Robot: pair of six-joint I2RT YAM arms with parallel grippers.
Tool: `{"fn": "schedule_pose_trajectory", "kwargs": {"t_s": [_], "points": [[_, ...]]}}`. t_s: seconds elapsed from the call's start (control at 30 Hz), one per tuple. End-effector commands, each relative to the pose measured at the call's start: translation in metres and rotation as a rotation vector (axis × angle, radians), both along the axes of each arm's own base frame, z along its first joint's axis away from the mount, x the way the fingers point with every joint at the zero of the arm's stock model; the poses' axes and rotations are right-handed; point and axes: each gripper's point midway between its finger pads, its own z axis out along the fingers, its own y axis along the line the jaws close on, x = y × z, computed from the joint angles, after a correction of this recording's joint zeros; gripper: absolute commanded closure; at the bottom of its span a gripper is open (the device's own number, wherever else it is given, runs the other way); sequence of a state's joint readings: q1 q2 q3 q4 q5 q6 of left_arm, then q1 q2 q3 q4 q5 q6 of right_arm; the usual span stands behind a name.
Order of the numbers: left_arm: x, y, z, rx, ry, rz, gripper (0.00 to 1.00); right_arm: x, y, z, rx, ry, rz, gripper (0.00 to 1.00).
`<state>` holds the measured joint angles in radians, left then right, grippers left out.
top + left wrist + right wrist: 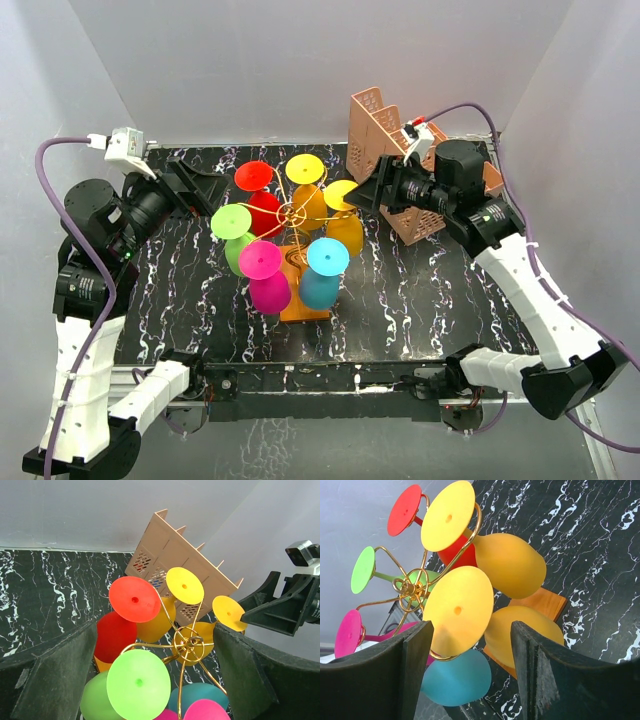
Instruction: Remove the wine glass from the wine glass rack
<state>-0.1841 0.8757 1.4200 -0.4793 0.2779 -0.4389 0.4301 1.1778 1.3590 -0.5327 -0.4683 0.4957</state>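
Fingers (402,675) of the right gripper (471,627) are apart, folks, and the yellow wine glass (457,607) sits right in the gap between them! There's a clear sliver of space showing beside the right-hand finger, so no clamp on it. On the other side I can't tell whether the pad touches. That glass hangs bowl-down, foot up, on the wine glass rack (293,212), its stem caught in a gold scroll arm on the side facing the right arm, with the bowl above the orange base (545,602). Five more hang around the hub: a second yellow glass (304,170) at the back, a red glass (255,177), a green glass (230,222), a pink glass (260,260) and a cyan glass (327,257) at the front. The rack stands mid-table on the black marble table (400,290). On the opposite side, the left gripper (155,626) is spread as wide as it goes, holding nothing, facing the rack with red and green closest to it. Behind the right arm, at the far right corner, stands the salmon-pink crate (385,130).
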Motion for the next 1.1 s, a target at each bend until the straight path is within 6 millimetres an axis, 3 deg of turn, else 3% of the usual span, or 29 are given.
{"fn": "schedule_pose_trajectory", "kwargs": {"t_s": [0.0, 0.43, 1.07], "points": [[-0.006, -0.001, 0.017, -0.007, -0.053, -0.016, 0.03, 0.005, 0.006, 0.014, 0.027, -0.07, 0.018, 0.34], [-0.01, -0.002, 0.02, -0.008, -0.067, -0.028, 0.03, 0.014, 0.009, 0.012, 0.035, -0.043, 0.001, 0.49], [-0.013, -0.002, 0.024, -0.016, -0.079, -0.029, 0.03, 0.01, 0.007, 0.039, 0.19, 0.036, -0.083, 0.77]]}}
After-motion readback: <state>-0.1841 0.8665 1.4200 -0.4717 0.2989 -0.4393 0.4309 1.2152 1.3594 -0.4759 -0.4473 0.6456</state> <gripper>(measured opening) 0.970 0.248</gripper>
